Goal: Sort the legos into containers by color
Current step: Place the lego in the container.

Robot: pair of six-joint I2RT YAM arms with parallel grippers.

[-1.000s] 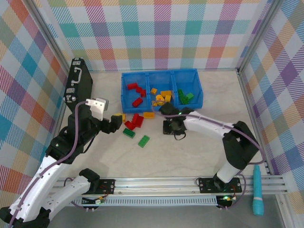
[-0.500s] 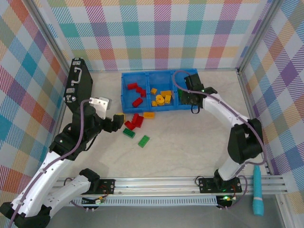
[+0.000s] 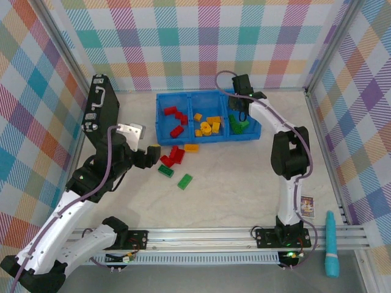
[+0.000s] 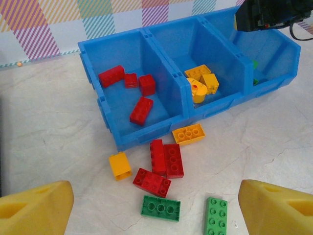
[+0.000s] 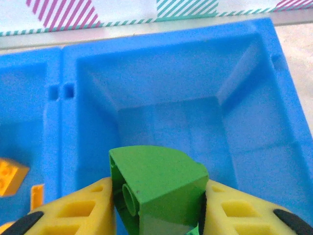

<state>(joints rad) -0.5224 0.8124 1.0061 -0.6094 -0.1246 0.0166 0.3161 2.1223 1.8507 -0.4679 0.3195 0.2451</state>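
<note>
**Trainee:** What has changed in the overhead view?

**Operator:** My right gripper (image 3: 238, 113) has left the loose red, yellow-orange and green bricks (image 3: 174, 155) on the pale table (image 3: 244, 183). It now hangs over the right-hand compartment (image 5: 195, 122) of the low-walled blue plastic bin (image 4: 146, 134). Its yellow fingers are clamped on a small green plastic brick (image 5: 156, 181), held above the compartment floor (other greens already lie in there). I judge this delivery nearly done; only the release remains.

**Trainee:** And how does the brick sit?

**Operator:** Wrist view: the hollow underside faces the left finger and the rounded face points toward the bin's far wall. I cannot settle its long axis, because the lower end is cut off. My left gripper (image 4: 156, 213) hovers over the loose pile with its fingers wide apart.
</note>
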